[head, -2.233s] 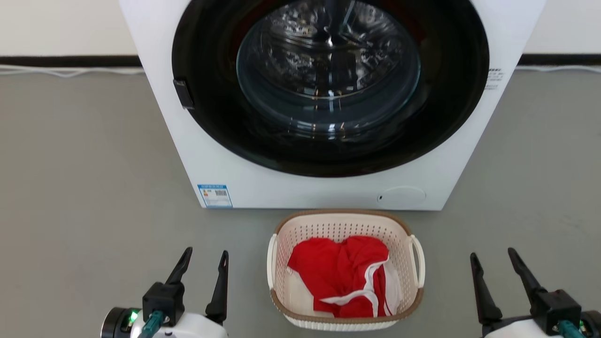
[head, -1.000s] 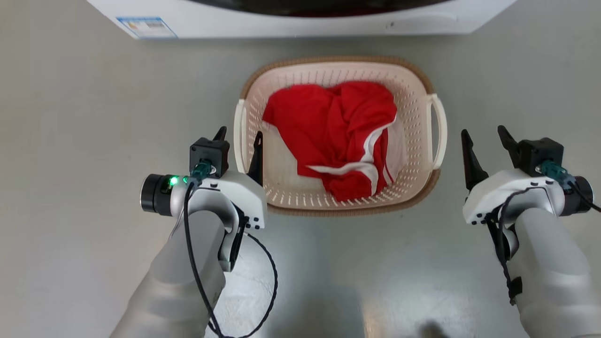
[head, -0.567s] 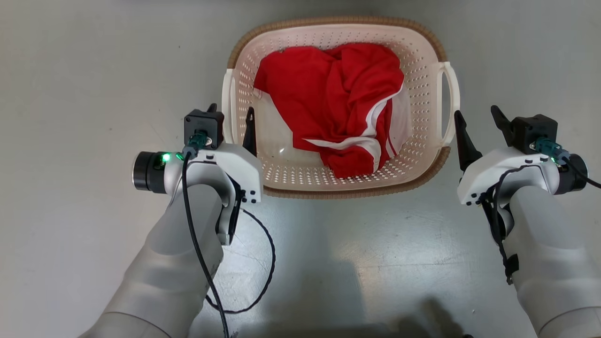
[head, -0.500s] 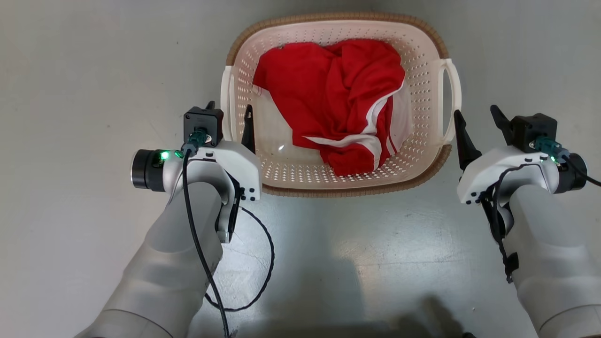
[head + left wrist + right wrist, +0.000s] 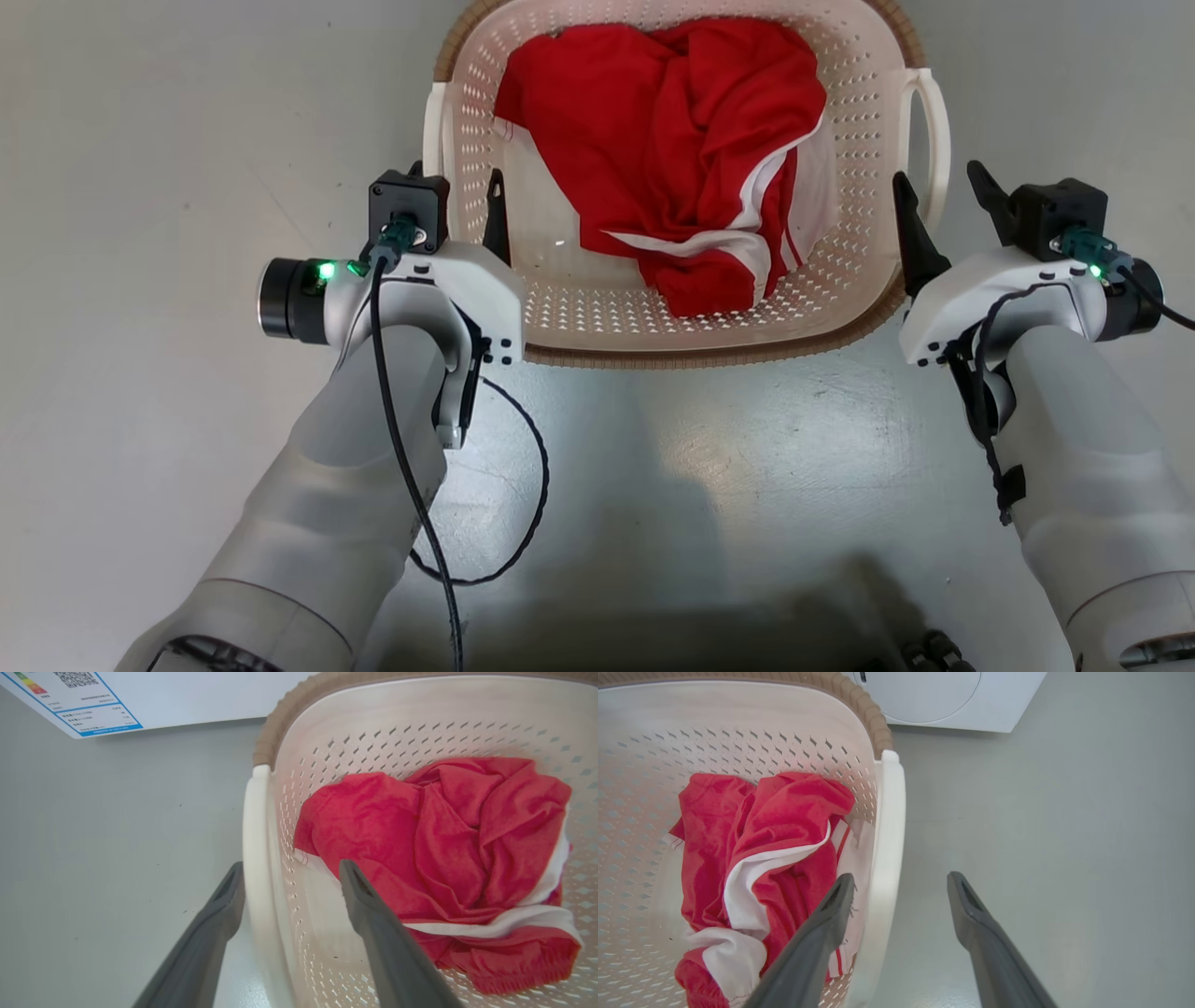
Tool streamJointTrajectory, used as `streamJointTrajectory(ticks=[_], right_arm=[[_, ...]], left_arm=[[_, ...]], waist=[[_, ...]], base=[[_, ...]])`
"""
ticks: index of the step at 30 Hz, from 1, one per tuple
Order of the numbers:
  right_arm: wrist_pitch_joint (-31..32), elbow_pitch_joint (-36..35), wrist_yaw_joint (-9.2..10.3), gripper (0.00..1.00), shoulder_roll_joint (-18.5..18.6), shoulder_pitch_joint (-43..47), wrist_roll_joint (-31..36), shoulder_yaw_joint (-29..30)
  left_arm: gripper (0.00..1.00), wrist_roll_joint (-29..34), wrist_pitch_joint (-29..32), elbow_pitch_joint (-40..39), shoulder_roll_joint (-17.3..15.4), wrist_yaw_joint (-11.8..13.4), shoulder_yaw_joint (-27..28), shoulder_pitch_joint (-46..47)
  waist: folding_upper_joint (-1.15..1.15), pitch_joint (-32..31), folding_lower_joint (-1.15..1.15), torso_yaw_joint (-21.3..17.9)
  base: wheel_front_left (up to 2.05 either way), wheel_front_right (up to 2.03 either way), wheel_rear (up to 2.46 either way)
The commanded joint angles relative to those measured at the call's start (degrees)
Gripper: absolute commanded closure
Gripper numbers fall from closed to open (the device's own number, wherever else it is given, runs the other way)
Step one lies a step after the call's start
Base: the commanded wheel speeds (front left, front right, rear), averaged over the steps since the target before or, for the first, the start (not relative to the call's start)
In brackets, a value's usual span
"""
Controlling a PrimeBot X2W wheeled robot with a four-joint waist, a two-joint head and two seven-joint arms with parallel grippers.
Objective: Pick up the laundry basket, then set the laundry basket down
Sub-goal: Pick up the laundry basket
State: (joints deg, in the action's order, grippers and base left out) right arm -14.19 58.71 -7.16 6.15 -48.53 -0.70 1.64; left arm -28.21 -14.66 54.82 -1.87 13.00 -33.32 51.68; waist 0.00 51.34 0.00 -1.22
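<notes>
L gripper (image 5: 290,865): spread wide, astride handle (image 5: 254,858), no squeeze.
R gripper (image 5: 901,876): same, other handle (image 5: 887,858).
Risk: I lift uneven, basket (image 5: 597,317) tips, shirt (image 5: 672,121) spills.

a: what sort of place is this?
b: a laundry spot, by the look of it. past the tips of the left pincer (image 5: 290,867) stands a white washer (image 5: 196,695) with a blue-edged label (image 5: 79,700) on its front.
a: anything else?
b: a laundry basket (image 5: 579,308) sits between that one and the right pincer (image 5: 901,878). it holds a red and white garment (image 5: 672,121) and stands on a bare grey floor (image 5: 140,140). home or test room, i cannot tell.
</notes>
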Motion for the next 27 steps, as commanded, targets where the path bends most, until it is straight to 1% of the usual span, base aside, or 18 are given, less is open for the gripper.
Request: streamJointTrajectory(ticks=[1,12,14,16,17,18,20,23,27], right_arm=[[-0.80,-0.42,-0.33,0.00,-0.94,1.20,-0.43,-1.13],[-0.80,-0.29,-0.33,0.00,-0.89,0.14,-1.14,-1.96],[-0.80,-0.23,-0.33,0.00,-0.80,0.02,-1.28,-2.10],[-0.80,-0.06,-0.33,0.00,-0.79,-0.07,-1.52,-2.37],[-0.81,0.03,-0.33,0.54,-0.81,-0.13,-1.65,-2.56],[-0.81,0.12,-0.33,1.00,-0.93,-0.17,-1.91,-3.00],[-0.81,1.09,-0.33,1.00,-1.20,-0.31,-2.66,-4.13],[-0.81,0.58,-0.33,1.00,-1.18,-0.74,-3.37,-4.45],[-0.81,0.83,-0.33,1.00,-1.53,-0.70,-4.04,-5.24]], left_arm=[[0.00,-0.51,-0.34,-0.60,-1.01,0.56,0.45,0.24],[0.00,-3.60,-0.34,0.31,-1.01,1.68,-2.27,1.94],[0.15,-3.97,-0.34,0.45,-1.01,1.77,-2.69,2.13],[0.22,-4.18,-0.34,0.48,-1.01,1.71,-3.24,2.31],[0.53,-4.20,-0.34,0.49,-1.01,1.67,-3.52,2.40],[1.00,-4.11,-0.34,0.44,-1.01,1.61,-3.83,2.52],[1.00,-4.19,-0.34,0.54,-1.01,1.58,-4.18,2.62],[1.00,-3.60,-0.34,0.36,-1.01,2.11,-4.29,3.07],[1.00,-3.38,-0.34,0.89,-1.01,2.08,-4.20,3.03]], waist=[[0.00,0.52,0.00,0.05],[0.00,2.25,0.00,0.56],[0.00,2.39,0.00,0.62],[0.00,2.50,0.00,0.67],[0.00,2.54,0.00,0.69],[0.00,2.60,0.00,0.73],[0.00,2.71,0.00,0.69],[0.00,3.09,0.00,0.47],[0.00,2.60,0.00,0.12]], base=[[0.00,0.00,0.00],[0.00,0.00,0.00],[0.00,0.00,0.00],[0.00,0.00,0.00],[0.00,0.00,0.00],[0.00,0.00,0.00],[0.00,0.00,0.00],[0.00,0.00,0.00],[0.00,0.00,0.00]])
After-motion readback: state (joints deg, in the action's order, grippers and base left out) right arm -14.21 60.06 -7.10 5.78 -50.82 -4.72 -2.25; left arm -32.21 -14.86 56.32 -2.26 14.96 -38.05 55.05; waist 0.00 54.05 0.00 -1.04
